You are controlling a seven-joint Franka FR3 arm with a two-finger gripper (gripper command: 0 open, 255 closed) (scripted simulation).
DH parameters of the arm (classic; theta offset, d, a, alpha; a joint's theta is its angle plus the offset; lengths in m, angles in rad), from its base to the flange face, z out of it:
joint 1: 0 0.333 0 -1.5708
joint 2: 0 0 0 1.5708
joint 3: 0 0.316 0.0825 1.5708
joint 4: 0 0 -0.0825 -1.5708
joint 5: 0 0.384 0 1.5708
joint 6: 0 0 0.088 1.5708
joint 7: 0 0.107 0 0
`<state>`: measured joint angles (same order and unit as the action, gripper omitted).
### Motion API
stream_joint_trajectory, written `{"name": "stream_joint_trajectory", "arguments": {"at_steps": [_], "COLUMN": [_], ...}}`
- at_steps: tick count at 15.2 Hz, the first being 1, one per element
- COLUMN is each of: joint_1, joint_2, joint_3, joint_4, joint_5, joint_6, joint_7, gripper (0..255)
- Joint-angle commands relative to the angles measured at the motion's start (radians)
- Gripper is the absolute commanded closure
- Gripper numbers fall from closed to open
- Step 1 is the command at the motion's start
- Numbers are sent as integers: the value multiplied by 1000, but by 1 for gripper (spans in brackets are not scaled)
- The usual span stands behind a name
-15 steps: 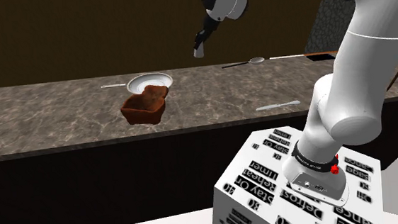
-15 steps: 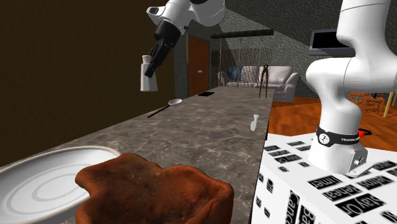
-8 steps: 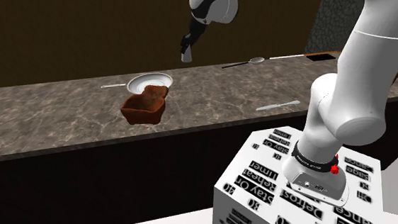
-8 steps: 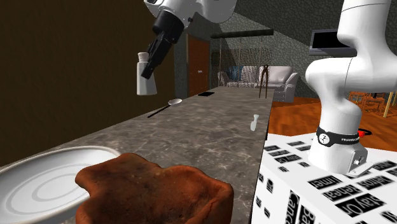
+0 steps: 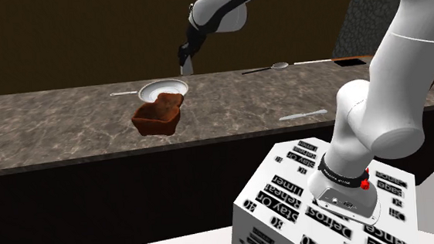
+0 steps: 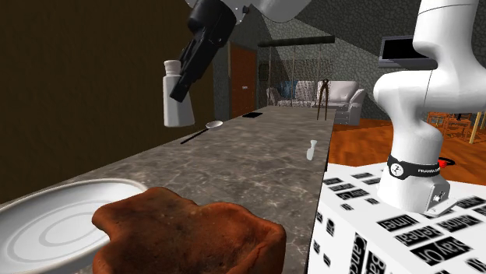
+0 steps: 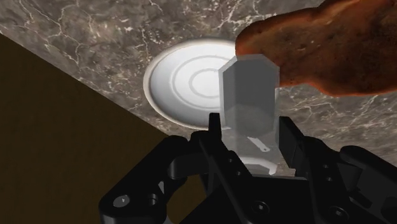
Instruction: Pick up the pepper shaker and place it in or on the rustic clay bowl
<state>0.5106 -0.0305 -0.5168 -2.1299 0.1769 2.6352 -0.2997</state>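
Grey marbled stone tabletop: all items below are carried on or above it, listed from the shoulder view's left to its right. Rough reddish-brown clay bowl: set mouth up near the front edge, just in front of a round white plate; whether the two touch cannot be told. The bowl is the task's destination, and nothing is seen inside it. White faceted pepper shaker: held in the air, clear of the tabletop, above the plate's right side. It is judged to be carried high so that the bowl's uneven rim can be cleared. Jaws: closed narrowly on the shaker's upper end, one finger pressed to each flank in the wrist view, the body hanging towards plate and bowl. A shift over the bowl and a lowering are judged necessary before release. Slim silver spoon: laid at the far edge, well apart. Pale knife: laid near the front edge. White box stand with black lettering: the arm's base is borne on it.
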Motion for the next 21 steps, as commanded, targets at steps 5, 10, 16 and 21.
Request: {"name": "stream_joint_trajectory", "arguments": {"at_steps": [5, 10, 16, 21], "joint_1": [60, 113, 119, 113], "joint_2": [43, 99, 137, 170], "joint_3": [67, 110, 117, 124], "joint_4": [46, 111, 86, 55], "joint_5": [-99, -167, -155, -128], "joint_6": [6, -6, 54, 116], "joint_7": [209, 364, 372, 354], "gripper": [255, 255, 255, 255]}}
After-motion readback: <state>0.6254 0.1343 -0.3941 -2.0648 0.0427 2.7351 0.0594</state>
